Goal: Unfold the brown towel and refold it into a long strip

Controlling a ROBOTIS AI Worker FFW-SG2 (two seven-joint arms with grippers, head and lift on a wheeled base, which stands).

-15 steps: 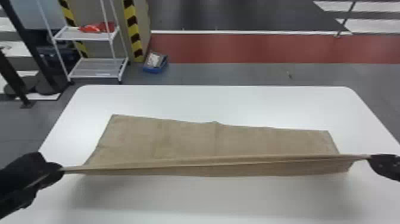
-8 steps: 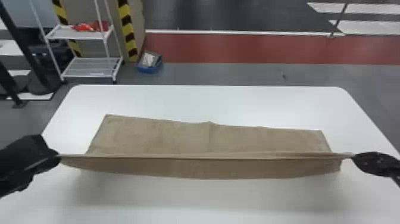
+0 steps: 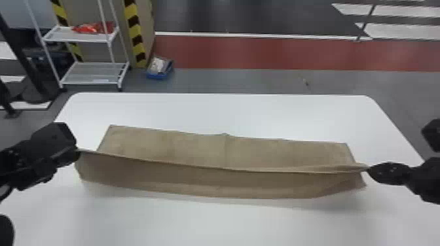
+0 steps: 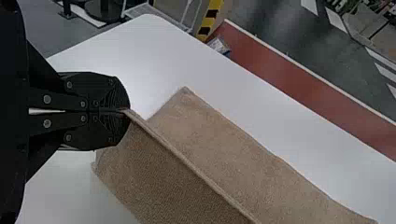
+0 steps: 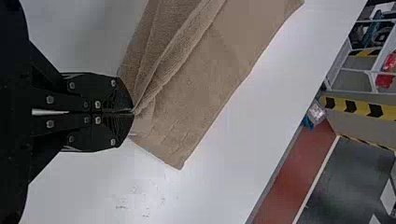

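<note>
The brown towel (image 3: 196, 150) lies across the white table as a wide band, its near edge lifted and stretched between both grippers. At the raised edge's left end is my left gripper (image 3: 78, 151), shut on a corner; in the left wrist view the left gripper (image 4: 125, 111) pinches the towel (image 4: 210, 144). My right gripper (image 3: 368, 168) holds the right end of that edge, and in the right wrist view the right gripper (image 5: 132, 112) is shut on gathered cloth of the towel (image 5: 201, 84). Below the raised edge, a flap hangs toward the table's near side.
The white table (image 3: 229, 111) extends around the towel on all sides. Beyond its far edge stand a white shelf rack (image 3: 91, 72) at the left and a blue box (image 3: 159, 68) on the floor.
Both grippers, still holding the towel's edge, have moved relative to the table, the left one more. More of the hanging flap shows. The head view has shifted slightly.
</note>
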